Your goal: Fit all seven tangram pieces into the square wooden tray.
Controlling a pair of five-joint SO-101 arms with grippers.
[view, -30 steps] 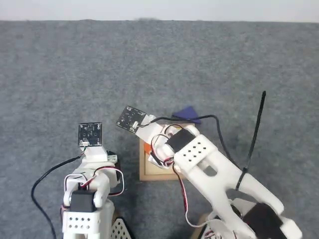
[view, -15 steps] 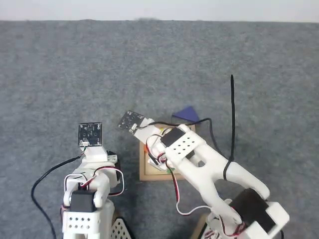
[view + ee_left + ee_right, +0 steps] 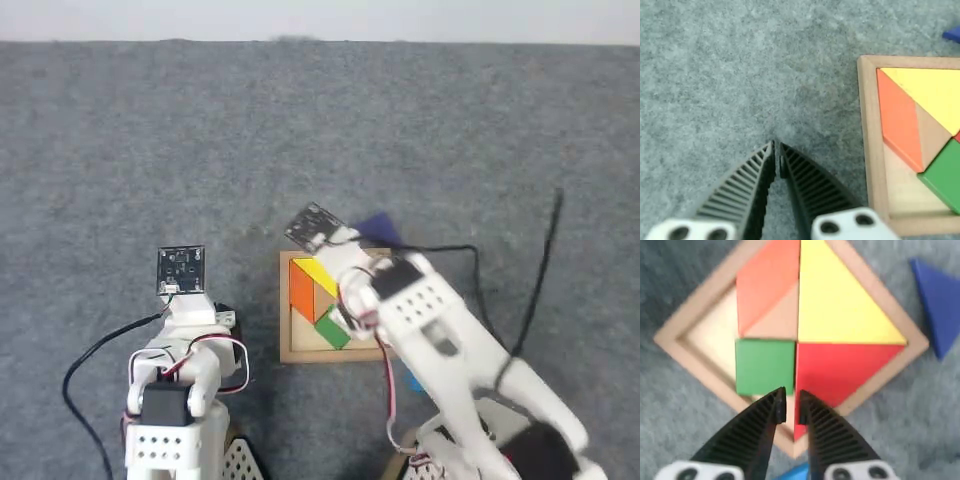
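Surface: the grey felt-like table cover (image 3: 150, 130) is lying bare on its far and left stretches, giving wide open room up to the far edge.
Tray: the square wooden tray (image 3: 284, 318) is sitting toward the surface's near edge, about midway along it, between the two arms.
Pieces in tray: the orange parallelogram (image 3: 302, 288) is lying along the left wall from the far-left corner. The large yellow triangle (image 3: 318, 272) is lying with its long side on the far wall, and the large red triangle (image 3: 840, 370) with its long side on the right wall. The green square (image 3: 332, 330) is sitting cornerwise by the near wall, edge to edge with the red.
Open room in tray: pale bare wood is showing in the near-left corner.
Outside tray: the dark blue triangle (image 3: 940, 300) is lying just beyond the far-right corner, apart from the wall.
Left gripper (image 3: 776, 145): it is hovering over bare surface just beside the tray's left wall, jaws almost together, holding nothing.
Right gripper (image 3: 790, 392): it is hovering over the green-red seam, jaws a narrow slit apart, empty.
Hard to make out: a light blue piece (image 3: 413, 381) is peeking out by the near-right corner, its shape hidden under the right arm. I cannot tell whether the tan triangle (image 3: 775, 320) between orange and green is a piece or the tray floor.
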